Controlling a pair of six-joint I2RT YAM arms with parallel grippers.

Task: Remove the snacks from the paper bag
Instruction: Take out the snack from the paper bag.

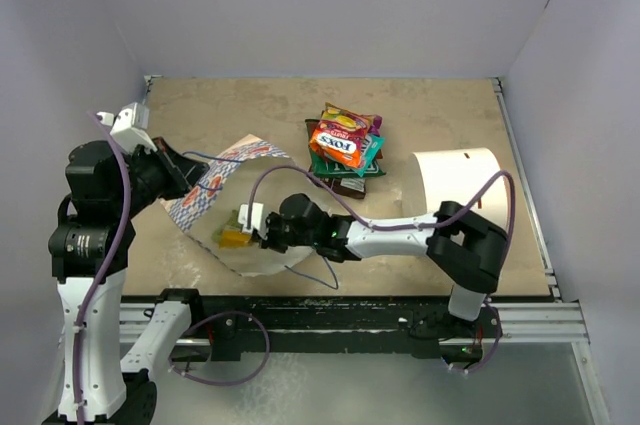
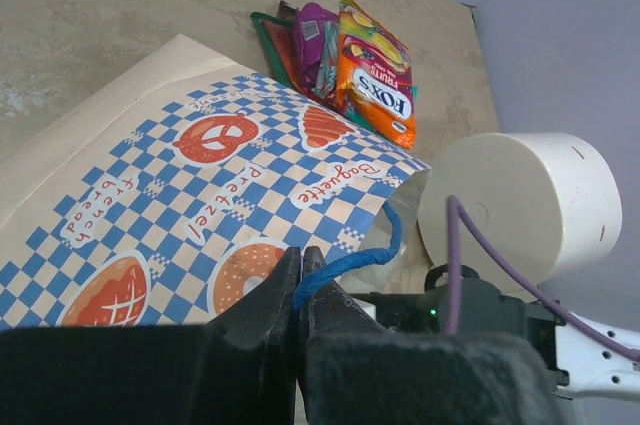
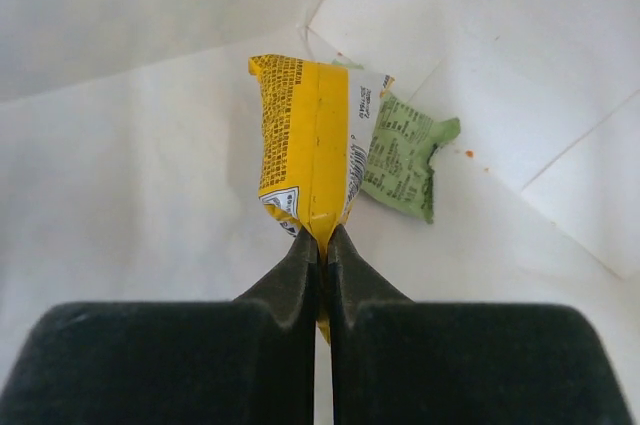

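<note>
Inside the paper bag (image 2: 200, 175), the right gripper (image 3: 322, 240) pinches the yellow packet (image 3: 305, 135) by its edge, a green packet (image 3: 400, 160) just beyond the fingertips (image 3: 295, 267). Draw it straight back while the left gripper (image 2: 300, 270), clamped on the blue string handle (image 2: 345, 263), holds the mouth up

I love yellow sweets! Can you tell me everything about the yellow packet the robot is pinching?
The yellow packet is small, flat and shiny, with black print and a white side strip. It stands upright inside the paper bag, its lower edge pinched in the shut jaws of the right gripper. A green packet lies behind it.
</note>
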